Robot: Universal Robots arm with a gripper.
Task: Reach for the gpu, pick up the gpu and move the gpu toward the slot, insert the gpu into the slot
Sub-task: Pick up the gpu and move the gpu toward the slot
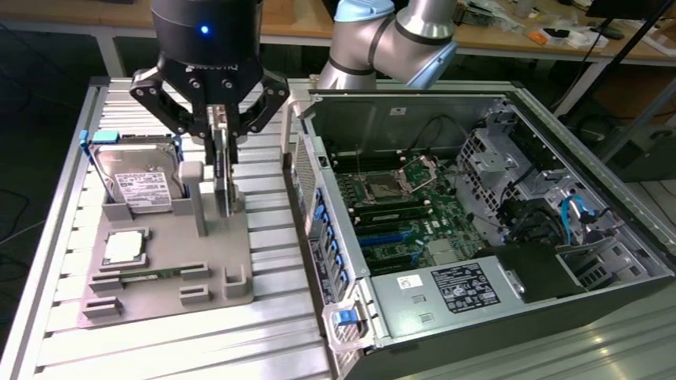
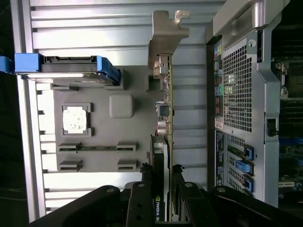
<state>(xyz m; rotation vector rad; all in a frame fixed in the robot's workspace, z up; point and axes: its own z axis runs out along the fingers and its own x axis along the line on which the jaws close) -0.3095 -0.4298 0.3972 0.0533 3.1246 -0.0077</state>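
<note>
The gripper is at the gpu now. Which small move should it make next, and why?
Probably a short straight lift. The gripper appears closed on the gpu, which hangs on edge with its lower edge above the gray holder. Lifting vertically should give it more clearance before any sideways travel toward the open computer case.

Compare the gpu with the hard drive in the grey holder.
The gpu is a thin dark card; the hard drive is a boxy silver block with a white label. The gpu carries a silvery bracket; the hard drive a blue frame. The pincer grips the gpu, not the hard drive. Only the hard drive stands on edge in the grey holder.
</note>
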